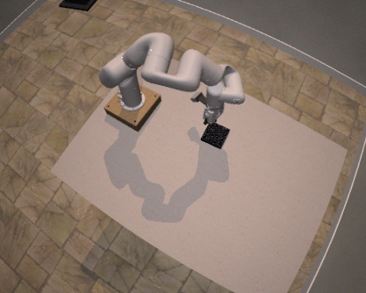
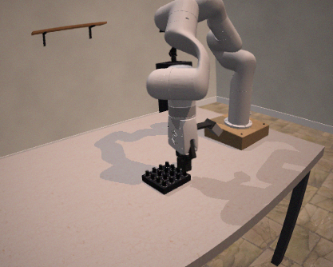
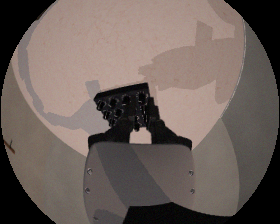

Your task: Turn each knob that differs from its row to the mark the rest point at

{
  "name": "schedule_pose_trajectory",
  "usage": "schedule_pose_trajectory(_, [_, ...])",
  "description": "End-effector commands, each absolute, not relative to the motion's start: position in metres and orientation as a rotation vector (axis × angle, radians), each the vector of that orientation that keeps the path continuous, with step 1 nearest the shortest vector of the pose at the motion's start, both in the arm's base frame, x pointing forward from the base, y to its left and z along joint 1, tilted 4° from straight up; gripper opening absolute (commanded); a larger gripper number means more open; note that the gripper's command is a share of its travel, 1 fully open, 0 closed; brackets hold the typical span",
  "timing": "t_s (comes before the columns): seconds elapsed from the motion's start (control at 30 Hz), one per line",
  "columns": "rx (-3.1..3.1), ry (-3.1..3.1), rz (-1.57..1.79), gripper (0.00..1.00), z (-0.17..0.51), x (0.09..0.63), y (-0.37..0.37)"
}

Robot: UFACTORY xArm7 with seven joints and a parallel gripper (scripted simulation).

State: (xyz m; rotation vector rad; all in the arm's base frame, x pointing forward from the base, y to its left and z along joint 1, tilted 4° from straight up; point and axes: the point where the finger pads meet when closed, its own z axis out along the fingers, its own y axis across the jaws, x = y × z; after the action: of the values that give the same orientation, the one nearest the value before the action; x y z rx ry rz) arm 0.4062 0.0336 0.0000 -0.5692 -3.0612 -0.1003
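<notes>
The black knob box (image 1: 215, 135) (image 2: 168, 176) stands flat on the table with its rows of small black knobs on top. The knobs' white lines and the printed names are too small to read in any view. My gripper (image 1: 207, 121) (image 2: 184, 165) (image 3: 141, 103) points straight down at the edge of the box nearest the arm's base, with its fingertips at about knob height. The fingers stand a small way apart. In the wrist view, bare table shows through the gap between them, and I see no knob clamped there.
The beige table (image 1: 259, 189) (image 2: 68, 213) carries the arm's wooden base block (image 1: 133, 109) (image 2: 237, 134), behind and beside the box. The table's edge (image 2: 267, 197) runs to the right of the box. A wall shelf (image 2: 68, 27) hangs far behind.
</notes>
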Motion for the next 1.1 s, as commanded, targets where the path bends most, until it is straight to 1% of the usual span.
schedule_pose_trajectory(0.0, [-0.570, -3.064, -0.101, 0.19, 0.0011, 0.4074, 0.0336])
schedule_pose_trajectory(1.07, [-0.570, -3.064, -0.101, 0.19, -0.0047, 0.4074, 0.0340])
